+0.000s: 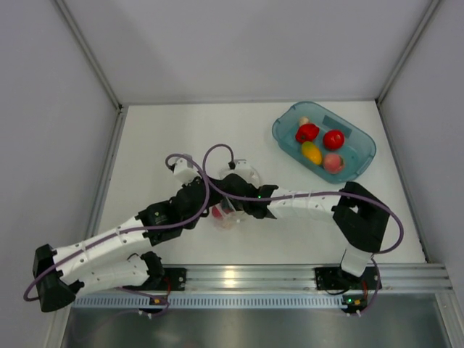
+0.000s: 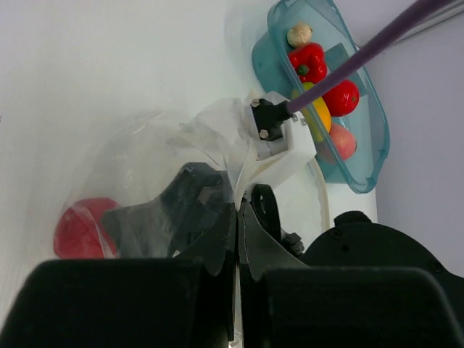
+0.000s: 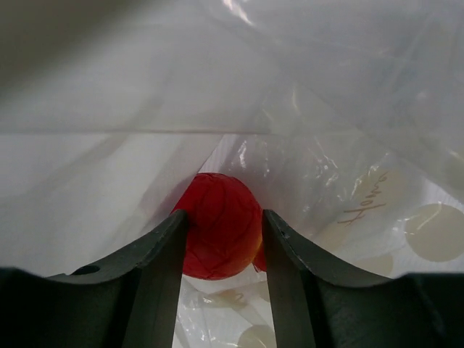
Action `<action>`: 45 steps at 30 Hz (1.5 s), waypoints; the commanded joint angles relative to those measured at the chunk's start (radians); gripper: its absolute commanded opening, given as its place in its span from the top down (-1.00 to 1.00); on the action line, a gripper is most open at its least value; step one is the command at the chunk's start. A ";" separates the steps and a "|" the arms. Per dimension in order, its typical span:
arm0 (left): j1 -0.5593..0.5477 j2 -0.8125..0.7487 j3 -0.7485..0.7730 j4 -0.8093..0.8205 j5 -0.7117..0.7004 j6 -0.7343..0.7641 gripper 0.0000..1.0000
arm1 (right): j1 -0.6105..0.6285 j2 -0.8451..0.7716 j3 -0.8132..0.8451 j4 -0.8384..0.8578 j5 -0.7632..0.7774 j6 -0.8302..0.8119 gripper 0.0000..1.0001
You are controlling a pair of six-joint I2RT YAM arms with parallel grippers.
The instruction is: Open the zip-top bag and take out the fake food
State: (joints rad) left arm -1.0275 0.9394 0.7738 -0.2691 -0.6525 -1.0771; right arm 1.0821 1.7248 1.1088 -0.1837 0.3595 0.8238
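White table (image 1: 181, 138), teal tub (image 1: 285, 131) apart, left gripper (image 2: 237, 212) pinching zip-top bag (image 2: 145, 152), right gripper (image 3: 225, 214) open around fruit (image 3: 218, 238) inside

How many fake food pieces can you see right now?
6. Five lie in the teal tub: beige bulb, red pepper, red tomato, yellow piece, peach. One red piece is inside the zip-top bag, at the right pincer. Others may be hidden there.
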 commanded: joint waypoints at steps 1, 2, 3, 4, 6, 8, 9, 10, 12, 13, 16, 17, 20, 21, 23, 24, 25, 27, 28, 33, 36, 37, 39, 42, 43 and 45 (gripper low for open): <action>-0.003 -0.039 -0.018 0.061 -0.022 -0.014 1.00 | 0.044 0.047 0.049 0.029 -0.042 -0.028 0.07; -0.002 -0.043 -0.022 0.062 -0.024 -0.014 1.00 | 0.044 0.056 0.054 0.026 -0.044 -0.028 0.05; -0.002 -0.050 -0.031 0.062 -0.027 -0.014 1.00 | 0.044 0.070 0.059 0.029 -0.050 -0.029 0.01; -0.003 -0.053 -0.034 0.061 -0.029 -0.015 1.00 | 0.044 0.076 0.059 0.035 -0.075 -0.032 -0.01; -0.002 -0.054 -0.038 0.050 -0.036 -0.015 1.00 | 0.042 0.091 0.056 0.047 -0.103 -0.034 -0.05; -0.002 -0.057 -0.038 0.039 -0.044 -0.011 1.00 | 0.044 0.099 0.054 0.062 -0.151 -0.040 -0.09; -0.002 -0.054 -0.036 0.038 -0.047 -0.009 1.00 | 0.044 0.098 0.049 0.064 -0.166 -0.043 -0.11; -0.003 -0.056 -0.037 0.034 -0.050 -0.003 1.00 | 0.044 0.094 0.045 0.076 -0.203 -0.049 -0.13; -0.003 -0.056 -0.041 0.028 -0.059 -0.001 1.00 | 0.044 0.068 0.017 0.105 -0.232 -0.052 -0.16; -0.002 -0.059 -0.042 0.027 -0.062 0.005 1.00 | 0.045 0.056 0.007 0.119 -0.257 -0.057 -0.18; -0.003 -0.062 -0.053 0.027 -0.071 0.006 1.00 | 0.044 0.035 0.000 0.129 -0.310 -0.099 -0.25; -0.002 -0.063 -0.056 0.027 -0.073 0.008 1.00 | 0.045 0.035 0.009 0.106 -0.306 -0.109 -0.29; -0.002 -0.060 -0.057 0.024 -0.082 0.014 1.00 | 0.052 0.064 0.025 0.047 -0.297 -0.152 -0.42; -0.003 -0.062 -0.057 0.021 -0.084 0.014 1.00 | 0.050 0.070 0.026 0.024 -0.291 -0.153 -0.42; -0.002 -0.059 -0.059 0.018 -0.091 0.016 1.00 | 0.055 0.081 0.017 0.026 -0.289 -0.157 -0.42; -0.002 -0.059 -0.062 0.018 -0.093 0.014 1.00 | 0.058 0.085 0.011 0.029 -0.286 -0.155 -0.43; -0.003 -0.057 -0.062 0.018 -0.095 0.016 1.00 | 0.059 0.091 0.011 0.027 -0.290 -0.153 -0.44; -0.003 -0.050 -0.059 0.018 -0.096 0.017 1.00 | 0.067 0.114 0.017 0.026 -0.300 -0.158 -0.43; -0.002 -0.048 -0.059 0.018 -0.095 0.017 1.00 | 0.070 0.117 0.019 0.020 -0.288 -0.157 -0.40; -0.002 -0.050 -0.062 0.018 -0.098 0.020 1.00 | 0.075 0.116 0.023 0.000 -0.258 -0.152 -0.35; -0.003 -0.050 -0.064 0.018 -0.102 0.025 1.00 | 0.079 0.113 0.025 -0.011 -0.240 -0.155 -0.21; -0.003 -0.050 -0.065 0.018 -0.104 0.025 1.00 | 0.081 0.111 0.025 -0.013 -0.241 -0.156 -0.15; -0.003 -0.051 -0.065 0.018 -0.108 0.026 1.00 | 0.081 0.099 0.023 -0.008 -0.243 -0.157 0.12; -0.002 -0.053 -0.064 0.018 -0.111 0.028 1.00 | 0.088 0.072 0.016 0.000 -0.229 -0.153 0.32; -0.003 -0.053 -0.065 0.018 -0.111 0.028 1.00 | 0.090 0.064 0.014 0.000 -0.222 -0.153 0.34; -0.002 -0.057 -0.067 0.018 -0.111 0.029 1.00 | 0.091 0.044 0.011 0.003 -0.200 -0.152 0.42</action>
State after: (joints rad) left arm -1.0283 0.8928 0.7086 -0.3000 -0.7341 -1.0569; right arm 1.1255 1.8145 1.1198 -0.1478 0.1131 0.6907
